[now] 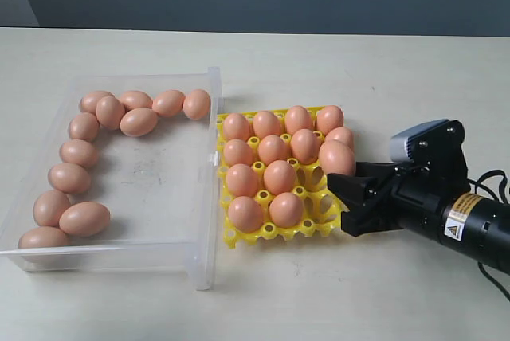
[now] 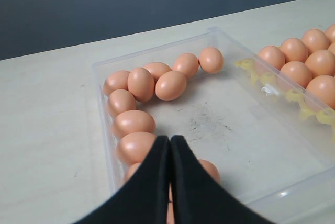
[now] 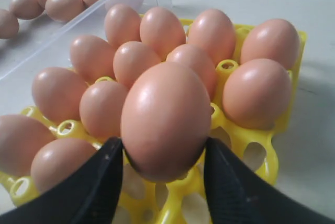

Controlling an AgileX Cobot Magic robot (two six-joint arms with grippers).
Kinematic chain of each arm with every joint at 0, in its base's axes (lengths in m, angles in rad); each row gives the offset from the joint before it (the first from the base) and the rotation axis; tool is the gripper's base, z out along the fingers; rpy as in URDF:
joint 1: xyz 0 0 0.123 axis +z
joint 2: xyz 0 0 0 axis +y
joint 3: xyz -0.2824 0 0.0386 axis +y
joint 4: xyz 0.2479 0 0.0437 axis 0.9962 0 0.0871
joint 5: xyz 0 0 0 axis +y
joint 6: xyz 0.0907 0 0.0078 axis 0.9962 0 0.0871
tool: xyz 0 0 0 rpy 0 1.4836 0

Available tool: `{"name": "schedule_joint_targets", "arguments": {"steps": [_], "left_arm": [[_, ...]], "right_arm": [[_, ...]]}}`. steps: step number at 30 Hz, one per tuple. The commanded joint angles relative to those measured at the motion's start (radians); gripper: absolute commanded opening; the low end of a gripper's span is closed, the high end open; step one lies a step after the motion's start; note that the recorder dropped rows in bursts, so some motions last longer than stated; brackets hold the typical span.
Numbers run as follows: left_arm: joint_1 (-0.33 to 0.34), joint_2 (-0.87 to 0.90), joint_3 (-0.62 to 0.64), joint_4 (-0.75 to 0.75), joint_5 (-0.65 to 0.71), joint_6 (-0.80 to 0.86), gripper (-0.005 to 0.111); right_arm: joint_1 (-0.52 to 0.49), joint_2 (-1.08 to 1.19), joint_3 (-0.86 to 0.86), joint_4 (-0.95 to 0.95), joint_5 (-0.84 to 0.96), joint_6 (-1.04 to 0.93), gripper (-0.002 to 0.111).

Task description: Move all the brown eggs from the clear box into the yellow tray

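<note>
Several brown eggs point(image 1: 84, 219) line the left and far walls of the clear box point(image 1: 209, 221). More brown eggs point(image 1: 273, 150) fill most cups of the yellow tray point(image 1: 315, 217), which stands against the box's right wall. My right gripper point(image 1: 343, 194) is shut on one brown egg point(image 1: 337, 158) and holds it just over the tray's right side, where cups stand bare. In the right wrist view the held egg point(image 3: 166, 119) sits between the black fingertips point(image 3: 107, 166) above the yellow tray point(image 3: 246, 140). My left gripper point(image 2: 170, 139) is shut and empty, above eggs point(image 2: 135, 147) in the clear box point(image 2: 235, 135).
The box and tray rest on a pale tabletop point(image 1: 358, 62) with a dark wall behind. The right arm's black body and cable point(image 1: 470, 225) lie to the right of the tray. The left arm does not show in the exterior view.
</note>
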Motion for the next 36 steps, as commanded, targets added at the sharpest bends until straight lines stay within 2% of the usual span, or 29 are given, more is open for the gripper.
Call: {"name": "schedule_joint_targets", "arguments": {"steps": [1, 5, 8, 12, 18, 21, 22, 25, 29, 31, 33, 36], "left_arm": [[-0.001, -0.005, 0.004, 0.0, -0.01, -0.003, 0.0], [-0.001, -0.005, 0.004, 0.0, -0.01, -0.003, 0.0], [-0.001, -0.005, 0.004, 0.0, -0.01, -0.003, 0.0], [-0.001, -0.005, 0.004, 0.0, -0.01, -0.003, 0.0], [-0.001, -0.005, 0.004, 0.0, -0.01, -0.003, 0.0], [-0.001, -0.005, 0.004, 0.0, -0.01, -0.003, 0.0], [-0.001, -0.005, 0.004, 0.0, -0.01, -0.003, 0.0], [-0.001, -0.005, 0.004, 0.0, -0.01, -0.003, 0.0], [-0.001, -0.005, 0.004, 0.0, -0.01, -0.003, 0.0], [-0.001, -0.005, 0.004, 0.0, -0.01, -0.003, 0.0], [-0.001, -0.005, 0.004, 0.0, -0.01, -0.003, 0.0], [-0.001, -0.005, 0.004, 0.0, -0.01, -0.003, 0.0]], "right_arm": [[-0.005, 0.005, -0.001, -0.006, -0.028, -0.006, 0.001], [-0.005, -0.026, -0.014, -0.006, 0.051, 0.086, 0.001], [-0.005, -0.079, -0.083, -0.06, 0.317, 0.215, 0.001], [0.021, -0.146, -0.226, -0.247, 0.72, 0.484, 0.001], [0.1, -0.261, -0.344, -0.393, 0.786, 0.66, 0.001], [0.159, -0.3, -0.435, -0.404, 0.99, 0.707, 0.001], [0.205, -0.305, -0.502, -0.392, 1.203, 0.67, 0.001], [0.243, -0.301, -0.619, -0.216, 1.446, 0.408, 0.001], [0.243, -0.298, -0.774, 0.224, 1.573, -0.07, 0.001], [0.243, -0.296, -0.829, 0.368, 1.612, -0.246, 0.001], [0.239, -0.26, -0.912, 0.452, 1.727, -0.318, -0.001], [0.239, -0.12, -0.973, 0.431, 1.845, -0.345, -0.001]]}}
